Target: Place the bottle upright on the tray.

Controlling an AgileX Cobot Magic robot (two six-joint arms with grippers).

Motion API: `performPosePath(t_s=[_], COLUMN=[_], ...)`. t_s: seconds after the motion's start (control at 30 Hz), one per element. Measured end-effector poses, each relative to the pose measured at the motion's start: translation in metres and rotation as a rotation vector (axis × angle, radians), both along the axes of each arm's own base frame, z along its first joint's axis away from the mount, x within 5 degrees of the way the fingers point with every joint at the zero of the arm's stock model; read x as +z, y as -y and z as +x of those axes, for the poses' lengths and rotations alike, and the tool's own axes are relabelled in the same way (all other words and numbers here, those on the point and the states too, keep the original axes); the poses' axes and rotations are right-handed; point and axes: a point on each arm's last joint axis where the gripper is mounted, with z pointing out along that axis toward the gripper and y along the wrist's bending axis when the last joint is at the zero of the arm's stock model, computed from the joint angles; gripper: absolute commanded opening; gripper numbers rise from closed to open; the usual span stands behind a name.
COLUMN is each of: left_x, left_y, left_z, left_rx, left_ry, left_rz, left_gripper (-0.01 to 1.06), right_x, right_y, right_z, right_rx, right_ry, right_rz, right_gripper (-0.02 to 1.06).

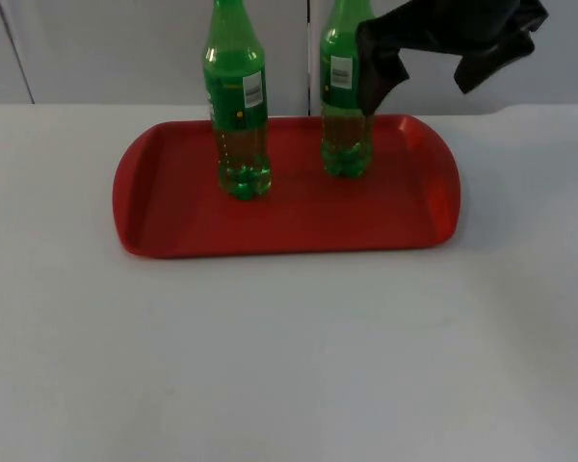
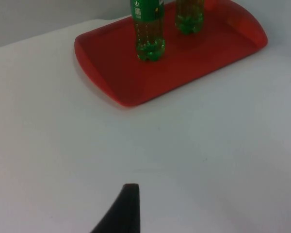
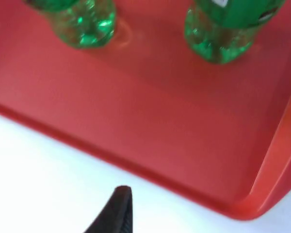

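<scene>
My right hand [image 1: 380, 82] hangs beside the right green bottle [image 1: 346, 106], upright on the red tray [image 1: 289, 226]; it's open and empty. Left arm waits.

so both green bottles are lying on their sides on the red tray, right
Not quite. Both green bottles are on the red tray, but they stand upright, not on their sides. The top view shows the left bottle and the right bottle standing on their bases, with the right tool close beside the right one.
</scene>
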Motion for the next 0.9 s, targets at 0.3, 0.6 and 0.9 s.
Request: performPosePath(t_s=[0.3,0.6,0.9], left_x=[0.0,0.0,0.0], left_y=[0.0,0.0,0.0], left_z=[0.0,0.0,0.0], left_rx=[0.0,0.0,0.0], left_ry=[0.0,0.0,0.0], left_rz=[0.0,0.0,0.0], left_gripper=[1.05,1.05,1.05], right_x=[0.016,0.012,0.009], right_y=[-0.005,0.021,0.058], right_z=[-0.028,-0.073,-0.136], right_rx=[0.057,0.053,0.049], right_ry=[-0.026,-0.018,0.023], right_rz=[-0.022,-0.02,0.001], right_gripper=[1.05,1.05,1.05])
